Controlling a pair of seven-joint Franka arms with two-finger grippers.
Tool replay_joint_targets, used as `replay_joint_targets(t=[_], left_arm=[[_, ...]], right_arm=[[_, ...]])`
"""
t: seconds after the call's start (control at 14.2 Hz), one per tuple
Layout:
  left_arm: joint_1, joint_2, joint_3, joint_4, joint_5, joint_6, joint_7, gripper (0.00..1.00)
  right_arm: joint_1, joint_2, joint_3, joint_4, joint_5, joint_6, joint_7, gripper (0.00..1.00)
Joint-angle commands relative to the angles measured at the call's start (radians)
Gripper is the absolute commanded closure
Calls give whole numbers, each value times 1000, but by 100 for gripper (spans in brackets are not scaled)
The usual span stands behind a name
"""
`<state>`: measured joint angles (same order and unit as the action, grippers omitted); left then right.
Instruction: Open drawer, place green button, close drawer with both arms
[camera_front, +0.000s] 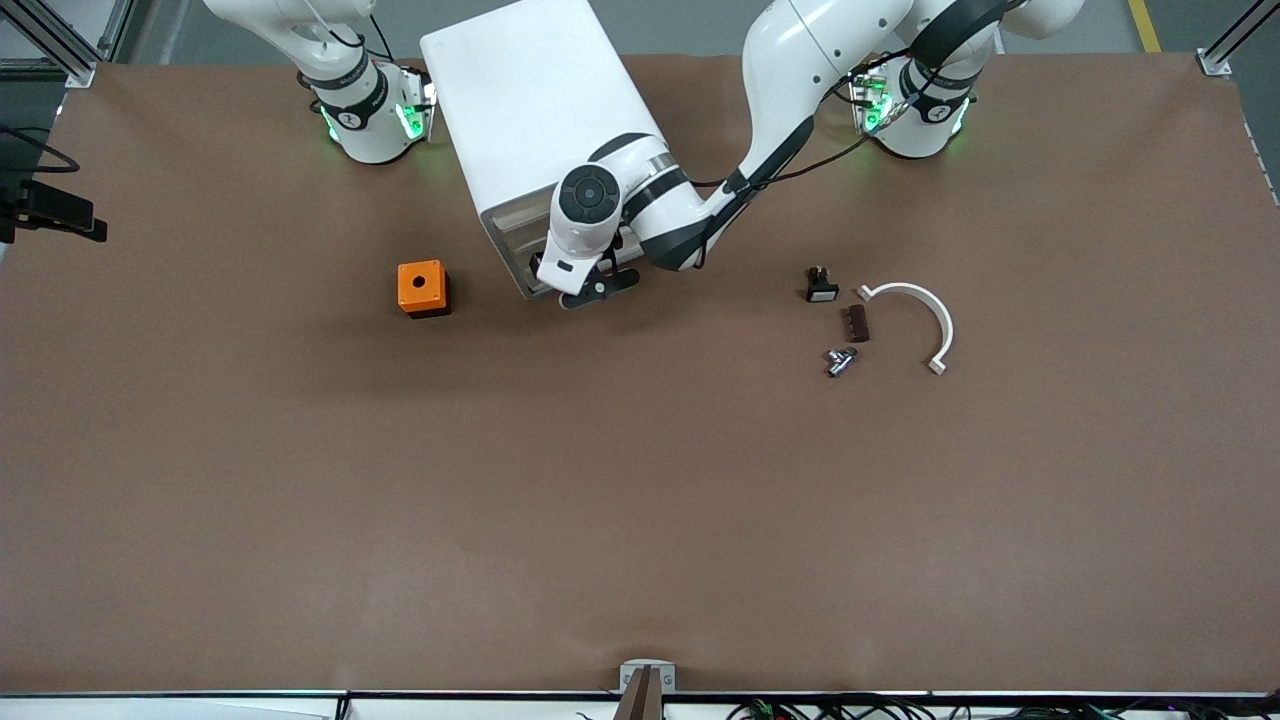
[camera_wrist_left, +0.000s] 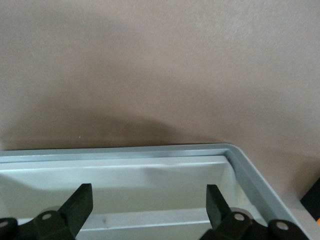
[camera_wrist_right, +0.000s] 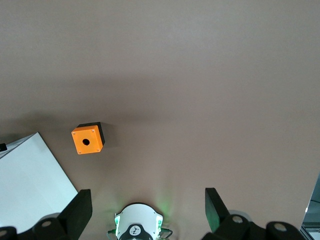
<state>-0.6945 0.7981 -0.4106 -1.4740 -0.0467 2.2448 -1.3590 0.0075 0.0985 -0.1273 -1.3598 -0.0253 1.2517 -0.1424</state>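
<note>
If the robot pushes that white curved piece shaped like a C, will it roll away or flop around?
The white curved piece probably won't roll: it lies flat on the table, not on its edge. It holds a clean arc with squared ends, so it is likely stiff plastic, not floppy. It looks thin, so a push at one end would probably slide or spin it toward the small dark parts beside it.

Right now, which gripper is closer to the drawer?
Left. The left gripper is open at the drawer front of the white cabinet. The right gripper waits open, high over the table by its base.
</note>
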Motion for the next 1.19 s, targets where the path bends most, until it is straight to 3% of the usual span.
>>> replay_joint_targets(t=[0.0, 0.28, 0.63, 1.12], left_arm=[[48, -52, 3, -16, -19, 4, -8, 0], [151, -137, 3, -19, -21, 1, -11, 0], [326, -229, 3, -20, -13, -36, -12, 0], [476, -275, 1, -17, -7, -62, -11, 0]], right_arm=[[-14, -58, 9, -31, 53, 44, -9, 0], [-11, -176, 6, -188, 62, 164, -2, 0], [9, -194, 15, -202, 56, 190, 78, 0], [3, -227, 14, -251, 61, 222, 81, 0]])
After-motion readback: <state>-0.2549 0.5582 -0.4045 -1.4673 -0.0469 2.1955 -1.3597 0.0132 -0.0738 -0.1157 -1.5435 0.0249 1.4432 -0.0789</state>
